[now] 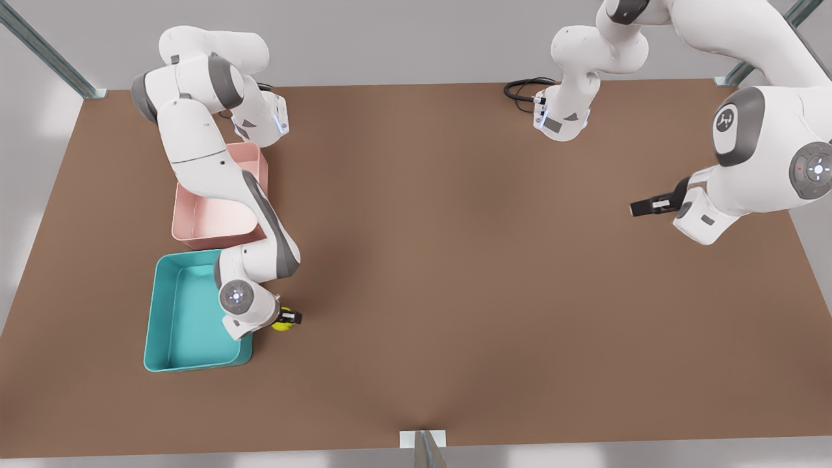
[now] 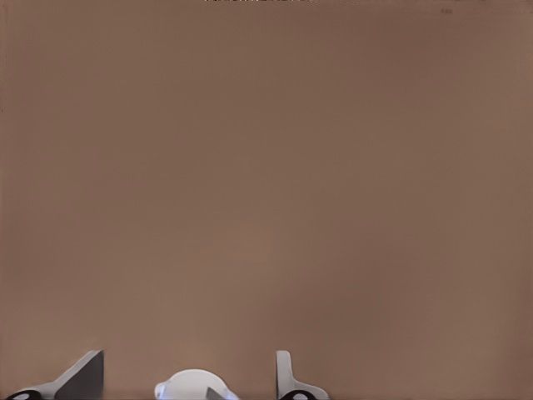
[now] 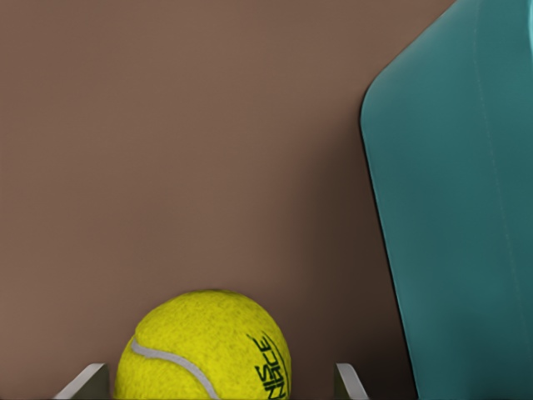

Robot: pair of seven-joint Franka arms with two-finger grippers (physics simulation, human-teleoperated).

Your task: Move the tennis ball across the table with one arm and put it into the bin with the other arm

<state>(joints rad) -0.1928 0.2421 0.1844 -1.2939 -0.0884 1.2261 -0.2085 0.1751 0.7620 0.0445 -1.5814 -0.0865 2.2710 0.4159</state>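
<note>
Half done by my read: tennis ball (image 3: 202,347) is already across the table (image 1: 455,260), sitting just beside the bin (image 1: 188,312) on its front-view-right side, not yet inside. Right gripper (image 1: 286,318) is down at it. In the right wrist view the fingertips (image 3: 83,382) stand spread either side of the ball, with a gap showing on both sides, so no pinch that I can confirm. Left: close on the ball, lift over the teal wall, drop.

Pink tray (image 1: 218,208) sits just behind the bin, partly covered by the right arm.

Left gripper (image 1: 640,208) hangs well apart over bare table at the front view's right, fingers spread, nothing between them, waiting.

Hard to see: the ball's contact with the table is cut off in the wrist view, and the wrist housing hides most of it in the front view.
</note>
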